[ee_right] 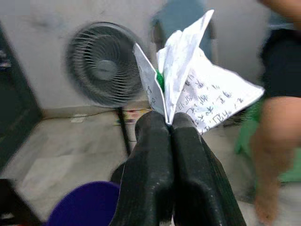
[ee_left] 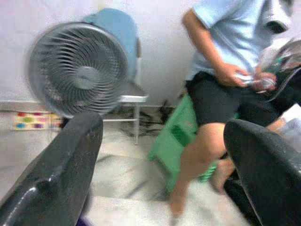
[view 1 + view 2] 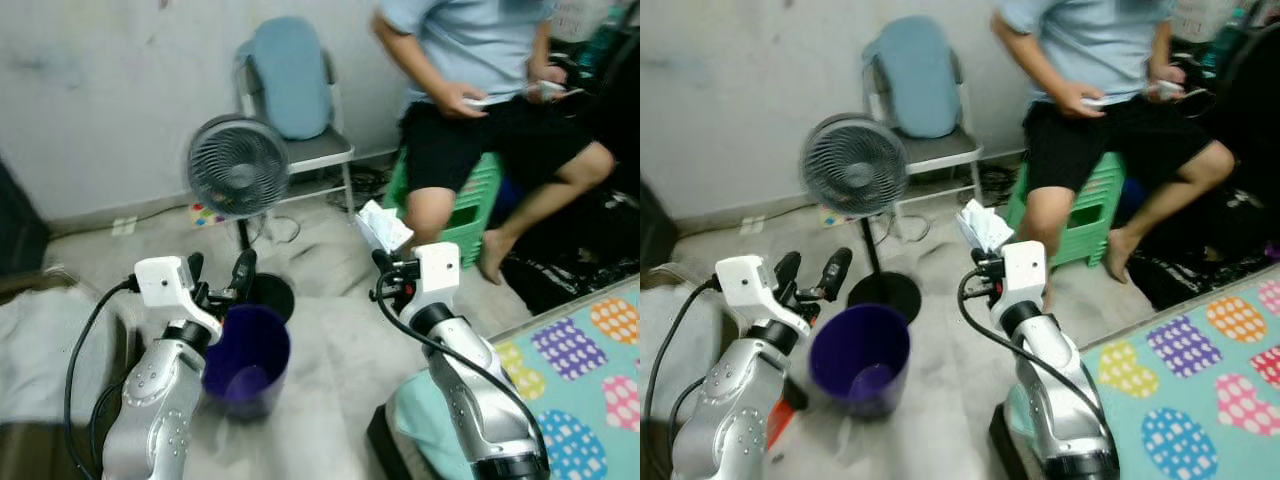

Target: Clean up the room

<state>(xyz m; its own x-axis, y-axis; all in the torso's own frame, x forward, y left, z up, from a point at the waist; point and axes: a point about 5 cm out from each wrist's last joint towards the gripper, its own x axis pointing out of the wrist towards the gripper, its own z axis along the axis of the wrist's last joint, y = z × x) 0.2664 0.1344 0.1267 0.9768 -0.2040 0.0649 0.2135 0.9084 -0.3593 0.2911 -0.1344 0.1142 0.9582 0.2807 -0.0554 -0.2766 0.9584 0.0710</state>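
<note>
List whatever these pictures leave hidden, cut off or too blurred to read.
- Writing on the crumpled paper clamped in the right gripper: right wrist view, too blurred to read.
- What the person holds: head views, too small.
- Person's upper body: cut off by the top edge of the head views.
- Rim of the purple bin: left eye view, partly behind the open left gripper.
- Fan base: left eye view, partly hidden behind the bin.
</note>
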